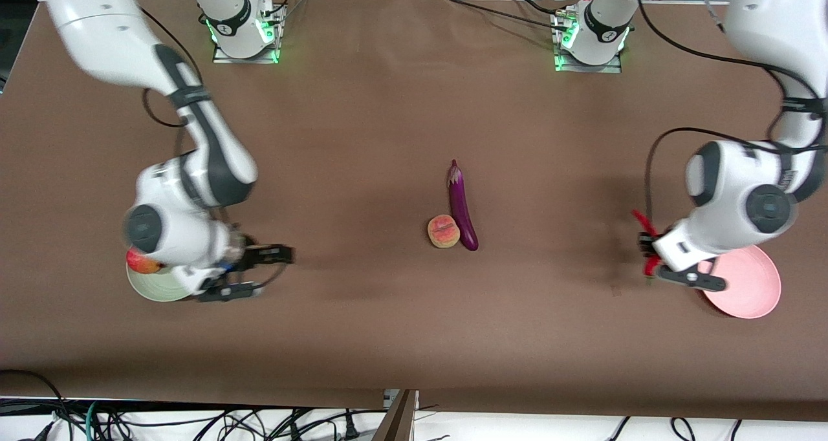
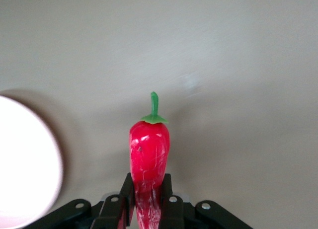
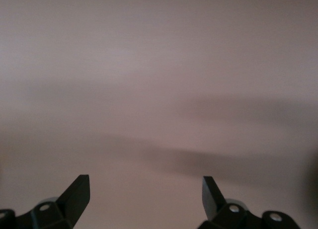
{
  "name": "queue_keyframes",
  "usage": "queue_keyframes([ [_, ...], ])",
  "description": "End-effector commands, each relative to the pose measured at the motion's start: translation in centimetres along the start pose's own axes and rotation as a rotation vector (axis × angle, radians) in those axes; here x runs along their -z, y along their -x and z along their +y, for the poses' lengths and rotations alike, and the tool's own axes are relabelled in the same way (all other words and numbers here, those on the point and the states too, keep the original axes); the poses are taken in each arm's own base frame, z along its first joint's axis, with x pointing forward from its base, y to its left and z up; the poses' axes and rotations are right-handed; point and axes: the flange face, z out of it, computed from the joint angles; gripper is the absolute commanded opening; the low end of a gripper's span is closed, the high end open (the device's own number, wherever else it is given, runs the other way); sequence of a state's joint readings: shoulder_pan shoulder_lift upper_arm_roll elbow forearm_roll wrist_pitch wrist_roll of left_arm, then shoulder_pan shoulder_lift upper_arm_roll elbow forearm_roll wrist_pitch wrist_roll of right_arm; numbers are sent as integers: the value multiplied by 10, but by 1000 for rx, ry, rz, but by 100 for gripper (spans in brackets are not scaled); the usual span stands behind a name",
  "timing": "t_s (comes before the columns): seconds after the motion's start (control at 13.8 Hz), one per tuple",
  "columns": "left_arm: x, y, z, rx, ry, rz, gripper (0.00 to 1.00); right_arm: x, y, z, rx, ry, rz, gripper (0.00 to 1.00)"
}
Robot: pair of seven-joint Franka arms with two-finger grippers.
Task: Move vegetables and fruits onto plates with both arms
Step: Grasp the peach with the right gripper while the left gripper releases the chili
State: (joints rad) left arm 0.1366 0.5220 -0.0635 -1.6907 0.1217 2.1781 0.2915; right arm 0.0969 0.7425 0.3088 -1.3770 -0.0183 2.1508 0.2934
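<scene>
The left tool [image 1: 649,258] holds the red chili pepper [image 2: 148,159] tightly between its fingers, in the air over the table [image 1: 401,324], just beside the rim of the pink plate [image 1: 750,292]. The right tool [image 1: 268,271] stands wide with nothing between its fingers, over bare table just beside the pale green plate [image 1: 155,291], where the apple [image 1: 142,261] lies. The peach [image 1: 444,231] and the purple eggplant [image 1: 462,205] lie touching at the table's middle, well apart from both tools.

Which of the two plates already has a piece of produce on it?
The pale green plate at the right arm's end of the table: the red-yellow apple sits on it. The pink plate at the left arm's end shows nothing on its visible part.
</scene>
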Motion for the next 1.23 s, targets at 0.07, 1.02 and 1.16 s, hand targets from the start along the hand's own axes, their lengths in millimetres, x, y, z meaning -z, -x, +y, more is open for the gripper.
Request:
queue_keyframes([
  [0.07, 14, 13, -74, -152, -98, -7, 6, -15, 27, -110, -116, -41, 71, 100],
  [1.02, -77, 12, -176, -362, -220, 105, 71, -121, 111, -282, -25, -63, 308, 100],
  [1.16, -66, 12, -179, -354, -228, 114, 100, -133, 119, -291, -7, -76, 321, 100],
])
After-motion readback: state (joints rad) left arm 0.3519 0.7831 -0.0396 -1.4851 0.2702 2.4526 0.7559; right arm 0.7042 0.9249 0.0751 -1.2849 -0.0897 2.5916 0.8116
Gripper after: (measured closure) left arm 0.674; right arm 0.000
